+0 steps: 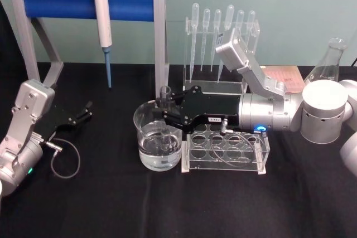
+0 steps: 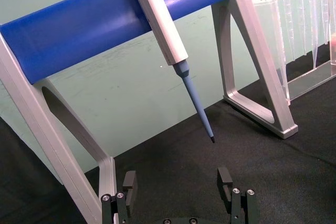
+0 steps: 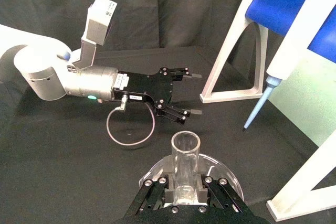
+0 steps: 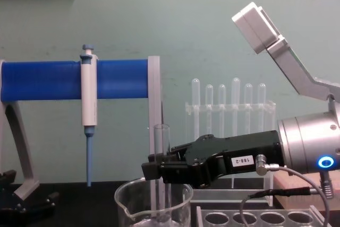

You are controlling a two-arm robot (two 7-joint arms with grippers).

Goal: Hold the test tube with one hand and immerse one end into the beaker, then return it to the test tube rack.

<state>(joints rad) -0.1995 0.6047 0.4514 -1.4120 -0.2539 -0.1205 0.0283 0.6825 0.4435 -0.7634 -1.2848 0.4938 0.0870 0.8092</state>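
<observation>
Glass test tube (image 1: 165, 94) upright at centre table, lower end down inside the beaker (image 1: 142, 143), open rim well above the beaker's rim. Clear liquid (image 1: 159, 157) in the beaker's lower part, with the tube's round end at or under its surface; contact with the beaker's floor not tellable.

Right gripper (image 1: 163, 116) reaching in level from the right, above the test tube rack (image 1: 262, 160), black fingers clenched on the tube near the height of the beaker's rim. Same grasp from the chest view: test tube (image 4: 161, 142) vertical above the right gripper (image 4: 154, 169), beaker (image 4: 127, 206) beneath, rack (image 4: 255, 217) just to its right. From the right wrist view: tube (image 3: 185, 161) pinched between both pads, beaker rim (image 3: 149, 176) curving round it.

Rack just beside the beaker on the black table (image 1: 167, 210).

Left gripper (image 1: 83, 112) low at the table's left, well apart from the beaker, jaws released and spread wide; likewise in the right wrist view (image 3: 194, 94) and the left wrist view (image 2: 177, 182).

Behind: white pipettor (image 1: 102, 26) with blue tip hanging on a blue bar (image 1: 56, 1); bulb pipettes (image 1: 206, 26) in a clear stand.
</observation>
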